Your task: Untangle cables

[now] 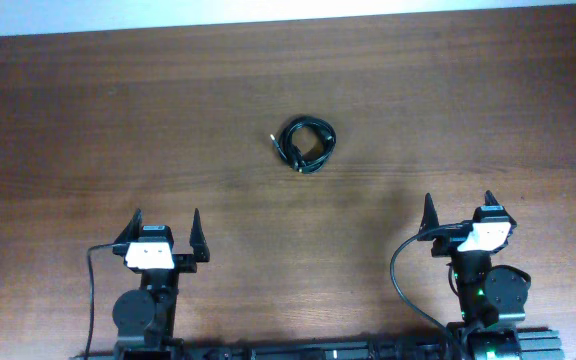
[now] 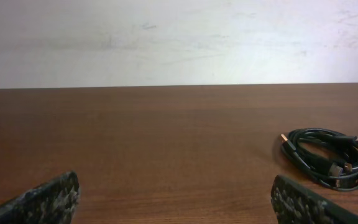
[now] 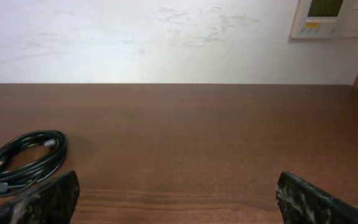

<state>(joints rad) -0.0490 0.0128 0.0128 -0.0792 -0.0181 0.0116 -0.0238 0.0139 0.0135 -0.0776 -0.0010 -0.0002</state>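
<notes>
The cables [image 1: 306, 144] lie as one tight black coiled bundle with small plug ends on the brown wooden table [image 1: 118, 120], near its middle. The bundle also shows at the right of the left wrist view [image 2: 325, 157] and at the left of the right wrist view [image 3: 23, 160]. My left gripper [image 1: 163, 228] is open and empty near the front edge, far down-left of the bundle; bare table lies between its fingers [image 2: 176, 199]. My right gripper [image 1: 460, 212] is open and empty, down-right of the bundle, with bare table between its fingers [image 3: 179, 198].
A white wall runs behind the table's far edge [image 2: 179, 43]. A white wall panel with a small display [image 3: 334, 18] hangs at the upper right. Each arm's own black wire [image 1: 400, 275] runs beside its base.
</notes>
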